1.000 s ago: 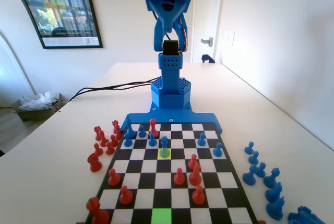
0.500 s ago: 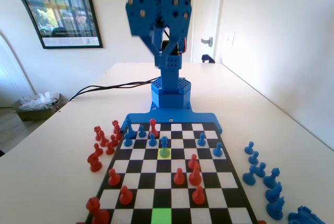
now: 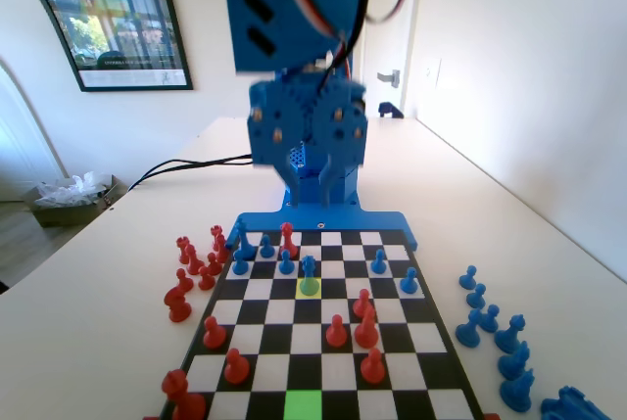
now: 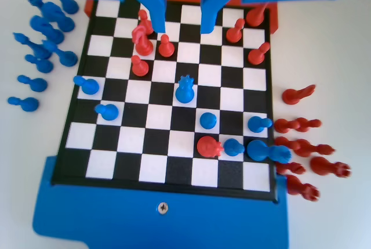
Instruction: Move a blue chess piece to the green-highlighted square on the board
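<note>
We take the flat black-and-white chequered board in its blue plastic frame (image 3: 431, 356) as our landmark. Above its far end in the fixed view hangs our blue two-finger gripper (image 3: 306, 161), well clear of every piece; in the wrist view its two jaws (image 4: 182, 14) stand parted with nothing between them. The small blue plastic chess piece with the slim body and spiky crown (image 4: 184, 89) stands upright near the board's middle, on the paler yellow-tinted square (image 3: 309, 288), and lies below the jaws in the wrist picture, almost in line with their gap, so we judge the coming move to be a descent onto it. The fixed view gives us the bright green square (image 3: 304, 405) at the board's near edge, which the wrist view leaves untinted.
</note>
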Motion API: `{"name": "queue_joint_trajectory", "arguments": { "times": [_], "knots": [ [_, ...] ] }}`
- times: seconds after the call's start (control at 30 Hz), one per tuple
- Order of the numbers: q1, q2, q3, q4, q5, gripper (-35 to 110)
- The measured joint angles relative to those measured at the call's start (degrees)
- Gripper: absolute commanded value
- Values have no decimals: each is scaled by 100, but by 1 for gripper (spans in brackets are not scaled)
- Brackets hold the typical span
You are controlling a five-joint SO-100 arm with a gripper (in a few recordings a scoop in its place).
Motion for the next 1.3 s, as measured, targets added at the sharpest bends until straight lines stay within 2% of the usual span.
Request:
{"name": "queue_joint_trajectory", "arguments": {
  "times": [0.23,0.53,1.3],
  "knots": [
    [18,-114,659,-853,-88,9],
    [0,-299,984,-1406,-193,10],
    [158,-492,1529,-2145,-422,10]
  ]
}}
